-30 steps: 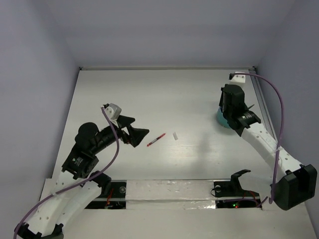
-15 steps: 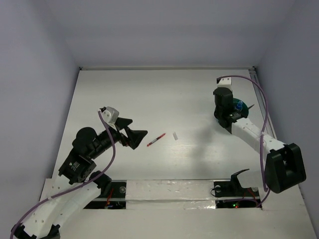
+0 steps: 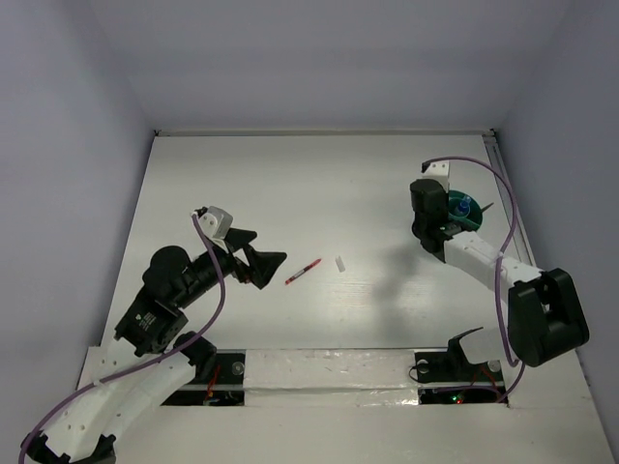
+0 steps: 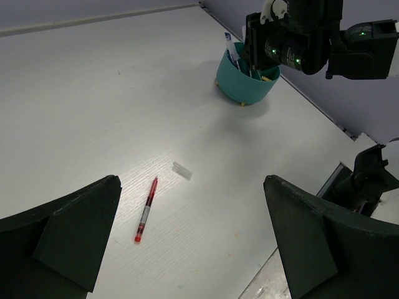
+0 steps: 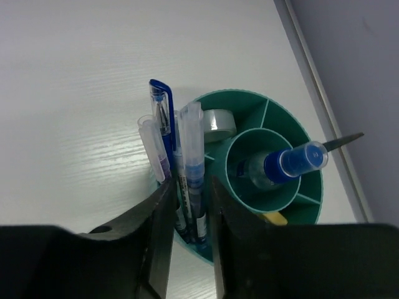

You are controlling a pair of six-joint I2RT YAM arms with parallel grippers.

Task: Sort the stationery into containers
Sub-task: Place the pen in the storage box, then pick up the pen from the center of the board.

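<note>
A red pen (image 3: 303, 272) lies on the white table, with a small clear-white cap piece (image 3: 340, 263) just to its right. Both show in the left wrist view, the pen (image 4: 146, 208) and the piece (image 4: 182, 170). My left gripper (image 3: 266, 263) hangs open and empty above the table, left of the pen, its jaws wide apart (image 4: 192, 187). The teal tub (image 3: 462, 210) stands at the far right. My right gripper (image 5: 190, 205) is at the tub's left compartment, its jaws close around upright blue pens (image 5: 190, 156). The tub (image 5: 249, 96) also holds a white ring (image 5: 218, 123) and a blue-capped bottle (image 5: 293, 163).
A dark scissor tip (image 5: 346, 140) sticks out over the tub's right rim, close to the table's right edge rail (image 3: 508, 193). A taped strip (image 3: 329, 367) runs along the near edge between the arm bases. The tub also shows far off in the left wrist view (image 4: 246, 84).
My right arm has lowered its gripper to the tub's left compartment. My left gripper has hardly moved, still open.
</note>
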